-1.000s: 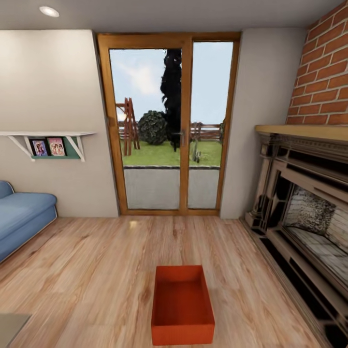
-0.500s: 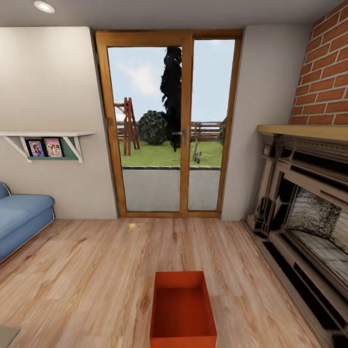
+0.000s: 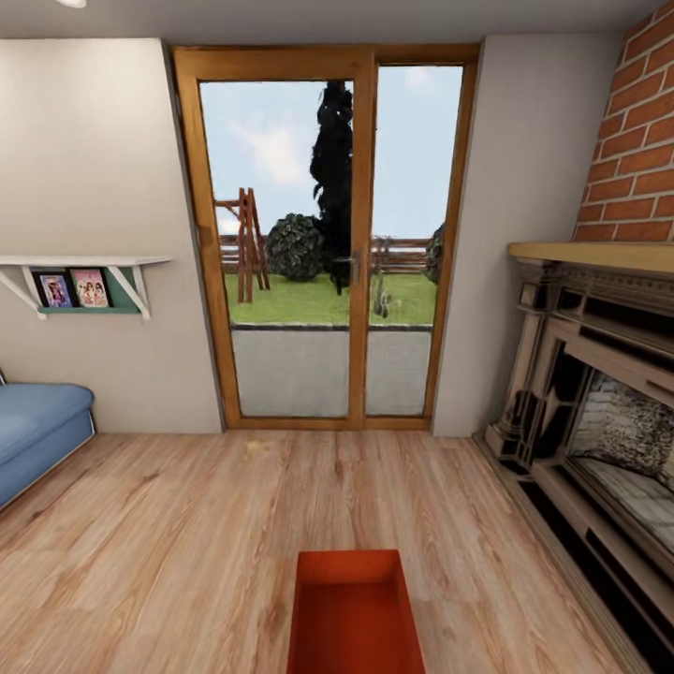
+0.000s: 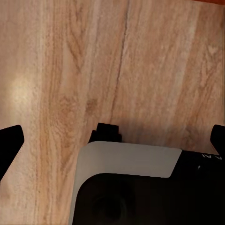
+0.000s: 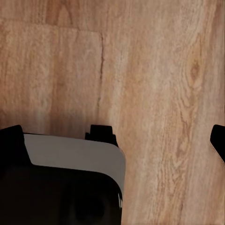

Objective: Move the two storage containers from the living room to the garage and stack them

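Observation:
One red-orange open-top storage container (image 3: 354,613) lies on the light wood plank floor (image 3: 168,534) of the living room, low and centred in the head view, its near end cut off by the picture's edge. It is empty. In the left wrist view my left gripper (image 4: 112,139) hangs over bare planks, its dark fingertips (image 4: 8,140) far apart with nothing between them. The right gripper (image 5: 115,136) stands open the same way above the planks, its fingertips (image 5: 218,139) at the picture's sides.
A glass double door (image 3: 323,243) in a wood frame faces me, with a garden behind it. A blue sofa (image 3: 37,421) is at the left under a wall shelf (image 3: 84,267). A dark fireplace (image 3: 599,412) and brick column (image 3: 637,140) line the right.
The whole head view has shifted: the camera moved toward the door, so the container sits lower and is now cut off, and the sofa slid further left.

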You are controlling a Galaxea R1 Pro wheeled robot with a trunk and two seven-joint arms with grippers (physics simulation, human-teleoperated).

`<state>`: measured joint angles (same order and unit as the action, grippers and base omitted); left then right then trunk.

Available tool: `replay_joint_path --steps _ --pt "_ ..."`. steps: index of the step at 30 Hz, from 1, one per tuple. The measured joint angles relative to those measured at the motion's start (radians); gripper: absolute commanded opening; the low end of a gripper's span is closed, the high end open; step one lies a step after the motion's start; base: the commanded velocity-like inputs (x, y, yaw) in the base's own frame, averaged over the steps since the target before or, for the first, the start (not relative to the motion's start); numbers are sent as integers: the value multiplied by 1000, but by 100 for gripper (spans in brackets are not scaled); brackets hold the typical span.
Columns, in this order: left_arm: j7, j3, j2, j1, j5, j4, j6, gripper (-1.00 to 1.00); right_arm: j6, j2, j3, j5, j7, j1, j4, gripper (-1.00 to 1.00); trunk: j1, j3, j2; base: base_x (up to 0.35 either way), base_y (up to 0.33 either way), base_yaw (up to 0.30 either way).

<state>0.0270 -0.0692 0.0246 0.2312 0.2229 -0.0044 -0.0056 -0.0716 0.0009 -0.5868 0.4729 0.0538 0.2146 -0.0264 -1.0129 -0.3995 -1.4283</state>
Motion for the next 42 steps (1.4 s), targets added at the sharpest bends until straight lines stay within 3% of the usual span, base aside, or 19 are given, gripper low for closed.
replay_joint_path --steps 29,42 --pt "0 0 2 0 2 0 0 100 0 0 0 0 0 0 0 100 0 0 0 114 1 0" --pt "0 0 2 0 2 0 0 100 0 -1 0 1 0 0 0 100 0 0 0 256 81 0"
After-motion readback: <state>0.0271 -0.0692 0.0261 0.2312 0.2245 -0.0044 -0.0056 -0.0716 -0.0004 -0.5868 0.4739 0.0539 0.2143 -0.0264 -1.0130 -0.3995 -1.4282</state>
